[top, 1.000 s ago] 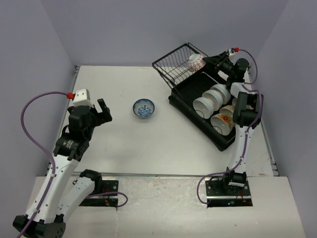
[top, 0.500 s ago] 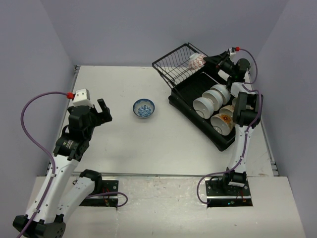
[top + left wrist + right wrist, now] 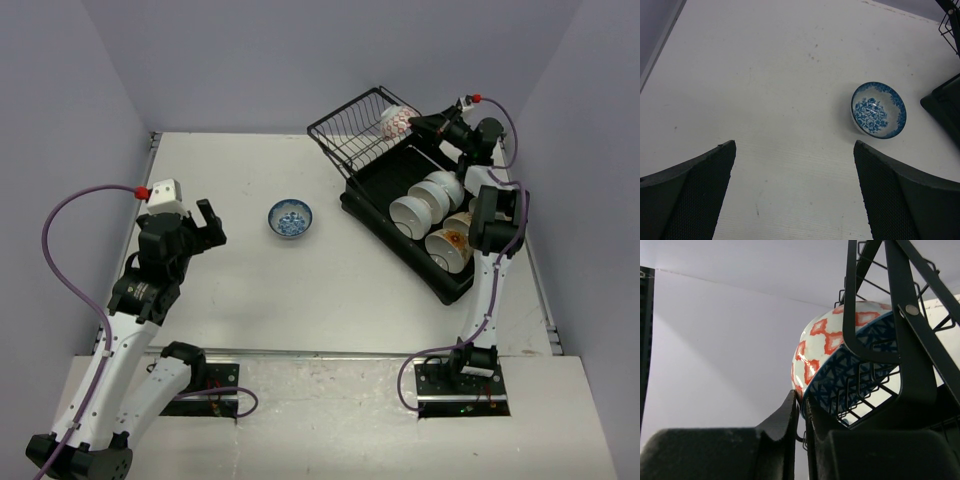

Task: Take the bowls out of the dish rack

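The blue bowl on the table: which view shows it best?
Left wrist view: the blue bowl is near, its floral inside clear. The top external view shows it small; the right wrist view misses it.

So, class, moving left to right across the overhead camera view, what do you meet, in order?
Left arm → blue-patterned bowl → dish rack. Left out, since they overlap the rack: the pink-patterned bowl in its basket and the right arm.
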You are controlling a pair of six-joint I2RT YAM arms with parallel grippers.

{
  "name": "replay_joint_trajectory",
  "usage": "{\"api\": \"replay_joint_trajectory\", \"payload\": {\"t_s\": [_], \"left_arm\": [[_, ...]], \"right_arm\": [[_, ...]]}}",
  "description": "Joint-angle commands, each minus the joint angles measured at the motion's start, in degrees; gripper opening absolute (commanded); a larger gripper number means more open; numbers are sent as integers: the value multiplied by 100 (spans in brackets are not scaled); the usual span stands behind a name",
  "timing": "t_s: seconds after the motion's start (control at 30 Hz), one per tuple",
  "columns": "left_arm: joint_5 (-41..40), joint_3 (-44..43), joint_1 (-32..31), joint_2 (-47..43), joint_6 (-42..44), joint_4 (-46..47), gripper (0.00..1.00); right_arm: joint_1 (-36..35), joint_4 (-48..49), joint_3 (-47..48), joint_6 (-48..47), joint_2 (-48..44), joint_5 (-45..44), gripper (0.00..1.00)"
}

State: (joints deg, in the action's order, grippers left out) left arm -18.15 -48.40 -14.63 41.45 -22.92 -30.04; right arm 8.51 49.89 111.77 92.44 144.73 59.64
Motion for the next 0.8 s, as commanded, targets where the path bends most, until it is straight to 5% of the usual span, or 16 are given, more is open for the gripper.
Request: {"api": "replay_joint_trajectory", "payload": {"t_s": [0.0, 0.77], "left_arm": [[66, -3, 48, -49, 147, 209, 100], [57, -2, 48, -93, 156, 218, 100]], "right_arm": [[-34, 285, 223, 10, 117, -5, 5], [-52, 1304, 354, 898, -182, -224, 0]]}}
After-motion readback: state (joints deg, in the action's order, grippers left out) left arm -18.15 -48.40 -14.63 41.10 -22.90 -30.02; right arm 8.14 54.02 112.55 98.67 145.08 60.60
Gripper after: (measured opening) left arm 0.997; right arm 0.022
